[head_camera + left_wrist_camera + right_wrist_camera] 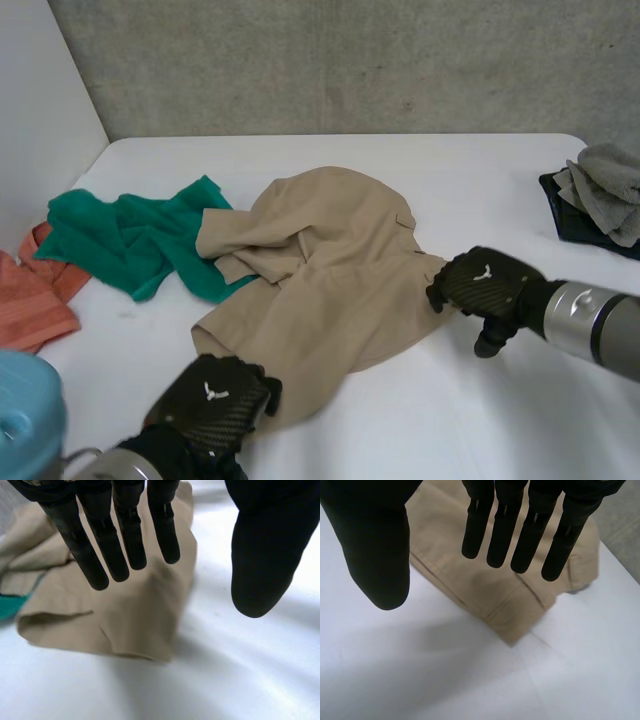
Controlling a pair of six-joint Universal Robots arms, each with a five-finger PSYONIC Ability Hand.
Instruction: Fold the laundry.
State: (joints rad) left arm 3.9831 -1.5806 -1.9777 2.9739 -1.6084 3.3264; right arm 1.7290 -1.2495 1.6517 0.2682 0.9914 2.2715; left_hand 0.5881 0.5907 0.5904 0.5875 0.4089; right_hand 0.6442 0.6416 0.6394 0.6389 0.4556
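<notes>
Both open (nothing gripped): left robot hand (pixel 215 400) over the shorts (pixel 320 280) at the surface's (pixel 450 420) near edge, right robot hand (pixel 485 285) at their waistband (pixel 470 592); pinch both ends firmly before lifting.

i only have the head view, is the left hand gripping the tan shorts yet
Observer: No. Its wrist view shows the left hand open, fingers straight above a corner of the tan shorts, thumb apart over the white table.
Operator: and the right hand, closed on anything
Observer: No, the right hand is open too: straight fingers above a seamed corner of the shorts, thumb out over bare table.
</notes>
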